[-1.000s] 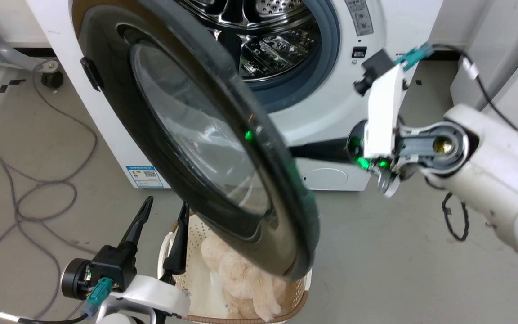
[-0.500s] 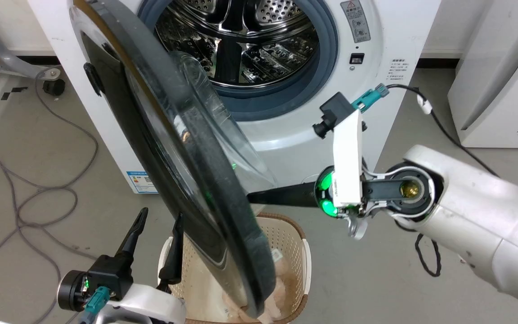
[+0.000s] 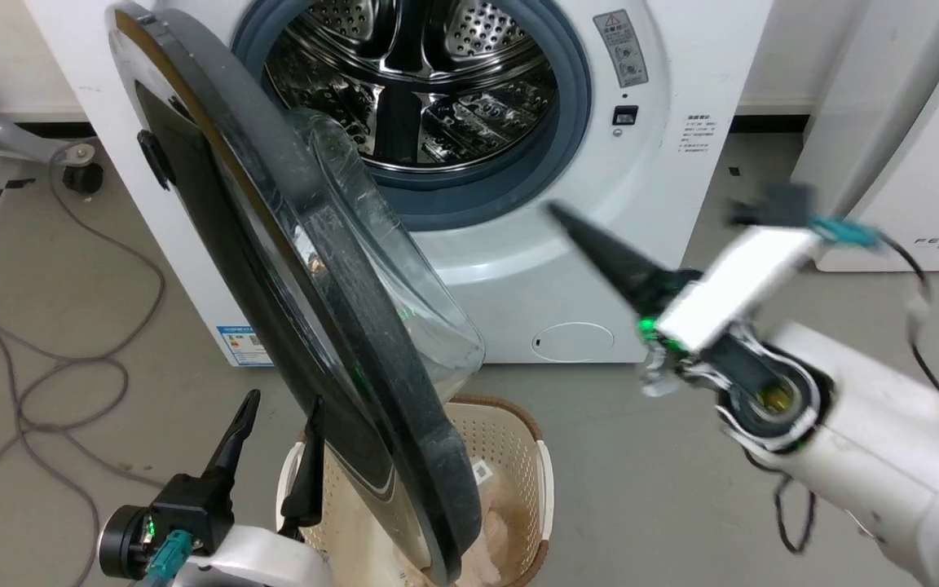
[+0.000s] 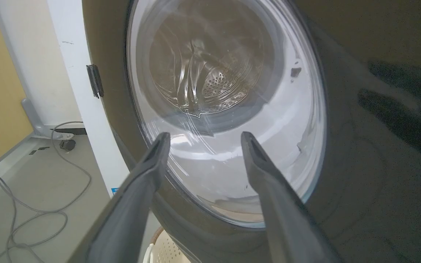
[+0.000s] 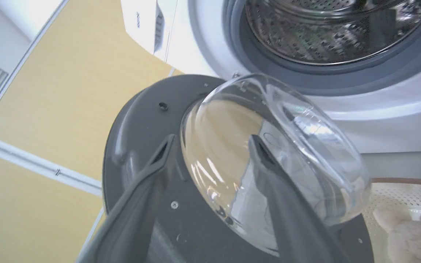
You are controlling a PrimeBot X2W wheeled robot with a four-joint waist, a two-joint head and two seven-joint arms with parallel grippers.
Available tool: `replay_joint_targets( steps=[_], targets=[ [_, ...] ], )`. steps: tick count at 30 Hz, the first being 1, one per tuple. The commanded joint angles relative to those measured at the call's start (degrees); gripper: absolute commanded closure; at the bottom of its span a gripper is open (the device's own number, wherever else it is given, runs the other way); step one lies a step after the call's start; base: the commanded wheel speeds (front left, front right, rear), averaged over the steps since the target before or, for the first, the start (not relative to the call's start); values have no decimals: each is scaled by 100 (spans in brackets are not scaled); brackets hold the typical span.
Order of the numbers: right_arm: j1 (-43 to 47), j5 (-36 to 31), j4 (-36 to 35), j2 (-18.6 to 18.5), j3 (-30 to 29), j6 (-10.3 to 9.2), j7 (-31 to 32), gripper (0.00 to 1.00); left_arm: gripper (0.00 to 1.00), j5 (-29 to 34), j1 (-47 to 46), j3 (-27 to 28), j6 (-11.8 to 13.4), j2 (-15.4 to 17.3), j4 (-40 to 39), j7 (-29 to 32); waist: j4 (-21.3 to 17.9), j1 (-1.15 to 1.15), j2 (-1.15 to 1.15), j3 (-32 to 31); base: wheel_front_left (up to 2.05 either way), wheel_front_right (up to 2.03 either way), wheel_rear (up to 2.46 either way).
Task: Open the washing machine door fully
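Note:
The washing machine door stands swung out to the left, nearly edge-on in the head view, its clear glass bowl bulging toward the white washing machine. The steel drum is exposed. My right gripper hangs blurred in front of the machine, right of the door and apart from it. In the right wrist view my right gripper is open and empty, facing the door's grey inner side. My left gripper is open low down, just before the door's outer face.
A cream laundry basket holding a plush toy sits on the floor under the door's lower edge. Grey cables loop across the floor at the left. A white appliance stands at the right. A castor sits beside the machine.
The door has swung further out to the left. My right gripper has come off the door's edge, opened, and turned to point up toward the machine. The left arm has barely moved.

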Motion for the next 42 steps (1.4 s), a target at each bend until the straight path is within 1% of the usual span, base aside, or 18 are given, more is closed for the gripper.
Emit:
replay_joint_targets(
  steps=[1,3,4,6,8,12,15,18,21,23,26,29,32,34,36,42],
  targets=[
    [301,-41,11,-118,-103,6,-398,0,0,48,80,20,29,-13,19,-30,0,0,0,-22,0,0,0],
    [609,-163,91,-285,-381,6,-643,0,0,48,104,48,39,-16,27,-30,-4,0,0,-53,0,0,0],
    [800,-270,195,-350,-663,6,-666,0,0,49,120,58,42,-18,36,-30,-2,0,0,-75,0,0,0],
    [1270,-724,526,-355,-1557,6,-673,0,0,51,147,91,57,-20,41,-30,-5,0,0,-105,0,0,0],
    [1800,-1401,765,-220,-2440,6,-674,0,0,51,174,117,61,-22,47,-30,-3,0,0,-142,0,0,0],
    [2908,-2974,749,263,-4182,6,-676,0,0,55,215,166,74,-26,40,-30,-1,0,0,-185,0,0,0],
    [3753,-4106,385,756,-5324,6,-676,0,0,50,236,202,75,-28,41,-30,0,0,0,-199,0,0,0],
    [4474,-5408,-144,1178,-6197,6,-677,0,0,49,241,227,72,-30,40,-30,-5,0,0,-191,0,0,0],
    [5016,-6844,-748,1570,-6821,6,-677,0,0,52,241,253,68,-32,41,-30,-17,0,0,-176,0,0,0],
    [5292,-7760,-1133,1840,-7107,6,-677,0,0,56,238,261,65,-33,42,-30,-17,0,0,-171,0,0,0],
    [5546,-9152,-1753,2106,-7395,6,-563,0,0,63,229,280,62,-35,44,-30,-23,0,0,-155,0,0,0],
    [5713,-10204,-2305,2249,-7429,6,-301,0,0,70,211,299,58,-36,50,-30,-18,0,0,-138,0,0,0],
    [5871,-10930,-2644,2298,-7272,6,-76,0,0,81,203,319,53,-35,60,-30,-14,0,0,-138,0,0,0],
    [5982,-11296,-2744,2310,-7113,6,43,0,0,97,202,327,51,-33,66,-30,-10,0,0,-135,0,0,0],
    [6090,-11424,-2736,2314,-7012,6,126,0,0,110,197,329,49,-34,71,-30,-3,0,0,-135,0,0,0],
    [6264,-11371,-2523,2316,-6964,6,185,0,0,128,197,324,39,-34,109,-30,16,0,0,-157,0,0,0]
  ],
)
